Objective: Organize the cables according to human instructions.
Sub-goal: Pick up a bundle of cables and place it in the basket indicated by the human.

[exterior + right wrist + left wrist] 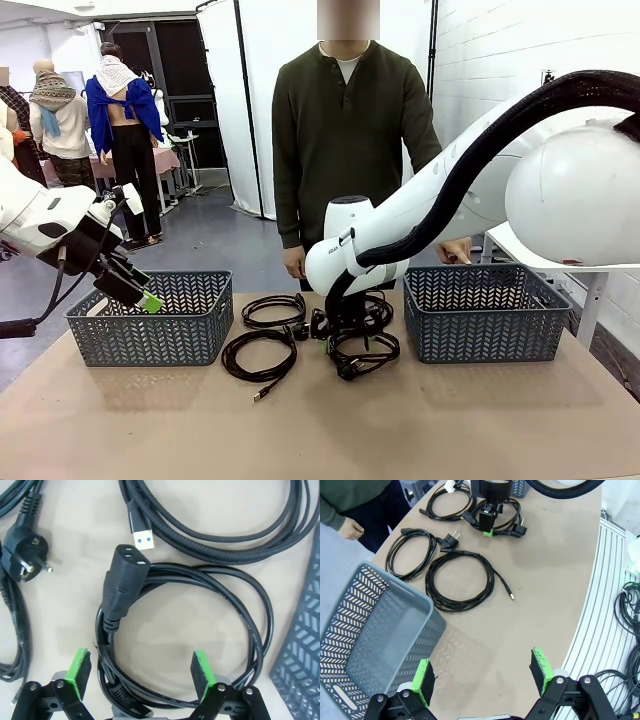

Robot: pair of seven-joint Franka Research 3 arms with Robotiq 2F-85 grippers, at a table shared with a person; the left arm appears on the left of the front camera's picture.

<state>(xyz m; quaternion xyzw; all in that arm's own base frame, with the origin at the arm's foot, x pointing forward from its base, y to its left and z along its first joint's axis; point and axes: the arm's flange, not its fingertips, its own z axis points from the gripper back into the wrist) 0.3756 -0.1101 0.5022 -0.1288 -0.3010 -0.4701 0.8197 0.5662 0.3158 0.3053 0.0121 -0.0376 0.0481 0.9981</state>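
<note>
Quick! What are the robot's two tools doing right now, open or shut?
Left tool: open, holding nothing, above the table.
Right tool: open, astride one side of a coiled cable, not gripping it.

The tan table bears four coiled cables between a left basket and a right basket.

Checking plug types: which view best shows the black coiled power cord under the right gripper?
Right wrist view: the black coiled power cord is close up below the open right gripper, three-slot connector sharp. Front and left wrist views show it small, partly hidden.
</note>
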